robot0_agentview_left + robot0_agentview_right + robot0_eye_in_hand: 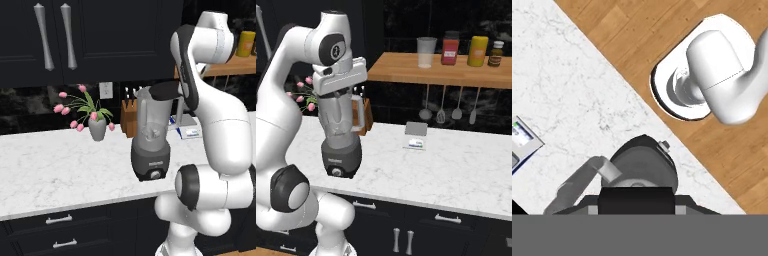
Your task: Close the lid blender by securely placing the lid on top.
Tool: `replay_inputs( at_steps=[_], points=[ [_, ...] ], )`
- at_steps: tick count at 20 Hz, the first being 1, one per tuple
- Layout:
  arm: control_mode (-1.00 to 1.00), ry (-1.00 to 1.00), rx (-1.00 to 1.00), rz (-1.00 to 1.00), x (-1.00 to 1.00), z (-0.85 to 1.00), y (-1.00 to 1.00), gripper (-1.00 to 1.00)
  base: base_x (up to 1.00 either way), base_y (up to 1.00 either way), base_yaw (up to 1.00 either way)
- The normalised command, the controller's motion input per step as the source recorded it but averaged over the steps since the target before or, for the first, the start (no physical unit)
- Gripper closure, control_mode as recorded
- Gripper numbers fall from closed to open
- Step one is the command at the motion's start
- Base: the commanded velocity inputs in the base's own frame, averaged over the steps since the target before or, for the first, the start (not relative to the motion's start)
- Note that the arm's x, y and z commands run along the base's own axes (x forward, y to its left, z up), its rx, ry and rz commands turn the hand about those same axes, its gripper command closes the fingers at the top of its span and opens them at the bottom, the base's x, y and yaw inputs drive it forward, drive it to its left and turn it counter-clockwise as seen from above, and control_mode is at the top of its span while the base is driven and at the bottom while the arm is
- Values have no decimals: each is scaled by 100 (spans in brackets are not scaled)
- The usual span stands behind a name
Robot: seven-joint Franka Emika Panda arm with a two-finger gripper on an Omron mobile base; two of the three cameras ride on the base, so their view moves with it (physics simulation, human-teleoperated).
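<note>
Left base view: flat black round lid sits tilted over the rim of the blender, spout side still uncovered. Right base view hides the lid behind the white wrist; hand sits directly above the jar. Hand view looks straight down: lid clamped between the fingertips, jar handle poking out left. Blender is a translucent grey jar on a rounded dark base, near the front edge of the white marble bench. Hand clenched on the lid.

Pink-flower vase and knife block stand on the marble counter
</note>
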Motion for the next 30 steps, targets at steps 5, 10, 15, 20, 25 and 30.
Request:
replay_inputs(
  at_steps=[5, 10, 15, 20, 25, 30],
  points=[
    [-100, 0, 0, -21, 17, 0, 22, 100, 0, 0, 0],
    [-100, 0, 0, -19, 5, 0, 34, 100, 0, 0, 0],
    [-100, 0, 3, -18, 0, 0, 39, 100, 0, 0, 0],
    [-100, 0, 9, -19, 1, 0, 37, 100, 0, 0, 0],
    [-100, 0, 11, -19, 10, 0, 36, 100, 0, 0, 0],
    [-100, 0, 10, -20, 21, 0, 36, 100, 0, 0, 0]
  ],
)
